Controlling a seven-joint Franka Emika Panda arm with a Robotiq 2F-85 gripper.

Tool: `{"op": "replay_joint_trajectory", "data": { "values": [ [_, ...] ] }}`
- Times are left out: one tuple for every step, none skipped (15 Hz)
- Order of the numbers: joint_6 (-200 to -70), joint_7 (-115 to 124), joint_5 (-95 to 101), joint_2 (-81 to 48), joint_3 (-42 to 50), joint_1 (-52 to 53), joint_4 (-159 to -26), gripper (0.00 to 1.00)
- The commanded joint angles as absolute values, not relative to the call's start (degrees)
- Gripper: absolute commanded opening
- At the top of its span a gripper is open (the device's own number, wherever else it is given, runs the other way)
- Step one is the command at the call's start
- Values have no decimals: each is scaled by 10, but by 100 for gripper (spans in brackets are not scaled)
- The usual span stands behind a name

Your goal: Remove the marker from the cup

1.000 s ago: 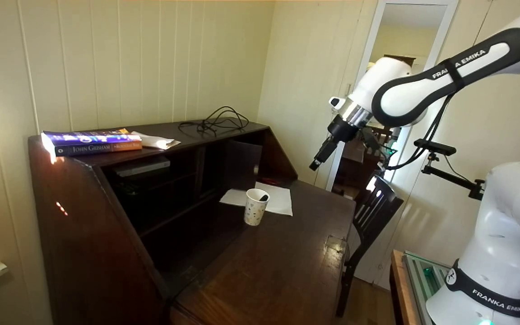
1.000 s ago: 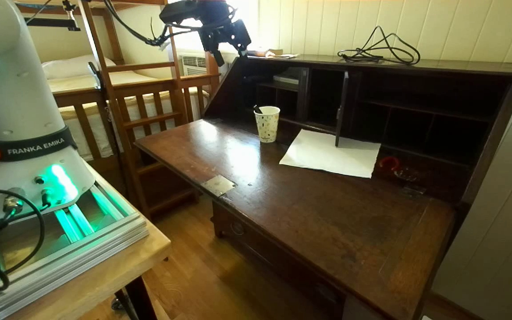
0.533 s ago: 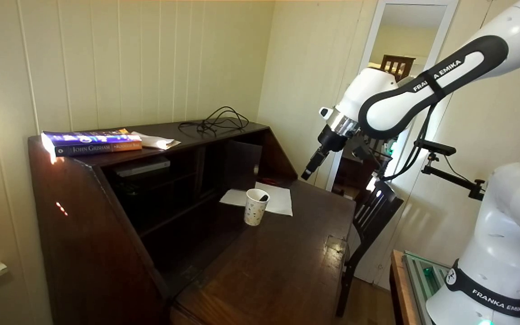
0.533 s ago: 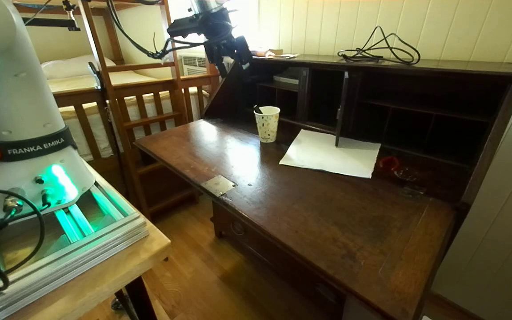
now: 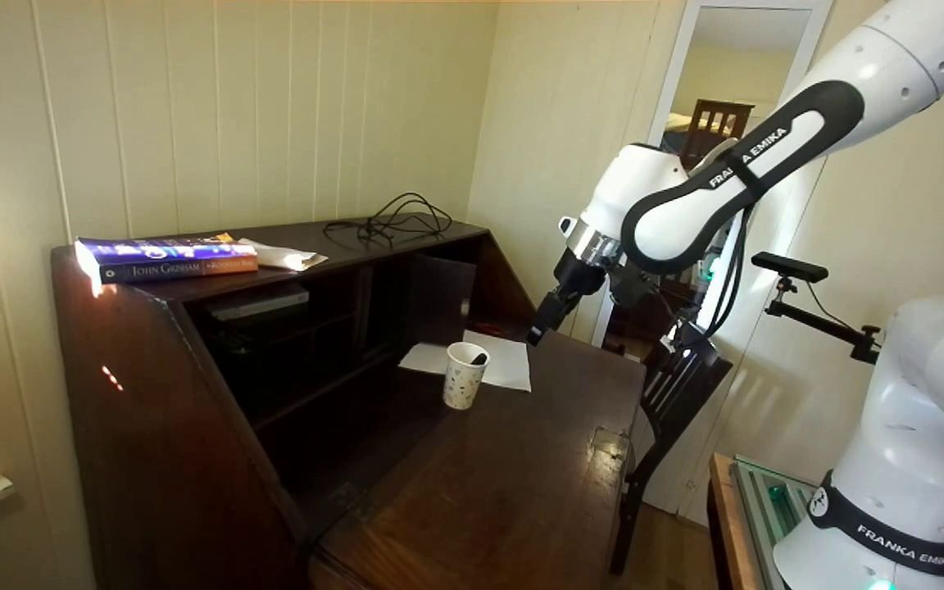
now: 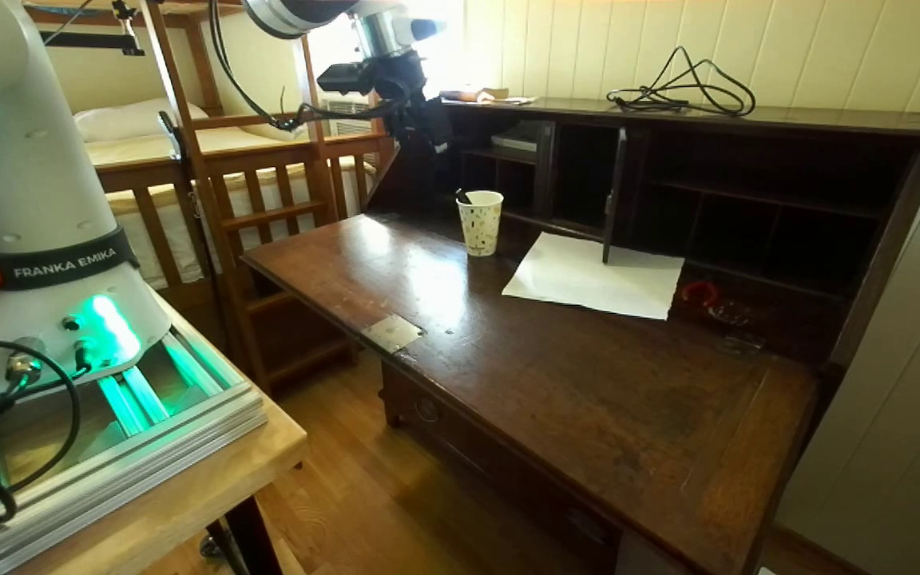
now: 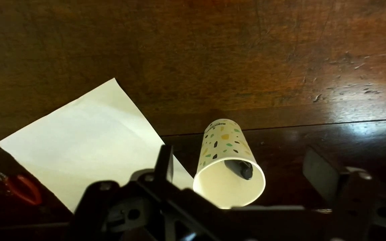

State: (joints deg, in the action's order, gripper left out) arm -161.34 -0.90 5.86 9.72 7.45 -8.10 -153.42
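Observation:
The off-white speckled paper cup stands upright on the dark wooden desk; it shows in both exterior views (image 5: 461, 387) (image 6: 482, 228) and in the wrist view (image 7: 226, 142). The dark marker leans inside it, its end at the rim in both exterior views (image 5: 480, 360) (image 6: 462, 196) and inside the mouth in the wrist view (image 7: 244, 170). Its lower part is hidden by the cup. My gripper (image 5: 536, 336) is above the desk, apart from the cup and higher than it. In the wrist view its fingers (image 7: 243, 167) are wide apart and hold nothing, with the cup showing between them.
A white paper sheet (image 6: 588, 279) lies beside the cup. A small open cabinet door (image 6: 616, 196) stands out over the sheet. A red object (image 6: 699, 293) lies farther along. The desk's upper shelf bears books (image 5: 169, 260) and a black cable (image 5: 390, 221). A chair (image 5: 677, 397) stands by the desk.
My gripper has moved down and closer to the cup, with the arm reaching farther over the desk. The cup, marker and paper sheet have not moved.

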Motion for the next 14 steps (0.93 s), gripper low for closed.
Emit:
{"op": "replay_joint_trajectory", "data": {
  "values": [
    [-1633,91,100,4,45,-99,-1462,100],
    [-1628,113,112,-14,46,-96,-1444,100],
    [-1619,139,129,-35,49,-91,-1421,100],
    [-1614,154,136,-52,55,-83,-1402,100],
    [-1610,164,136,-69,60,-75,-1385,100],
    [-1603,165,130,-84,64,-68,-1367,100],
    [-1601,169,127,-102,68,-61,-1350,100],
    [-1593,168,123,-112,71,-54,-1336,100],
    [-1588,167,120,-125,73,-47,-1322,100],
    [-1582,163,113,-135,74,-41,-1311,98],
    [-1576,159,107,-146,74,-37,-1300,90],
    [-1570,158,104,-153,75,-33,-1291,91],
    [-1563,156,99,-159,73,-30,-1285,84],
    [-1557,158,99,-161,75,-25,-1283,88]
  ]
}}
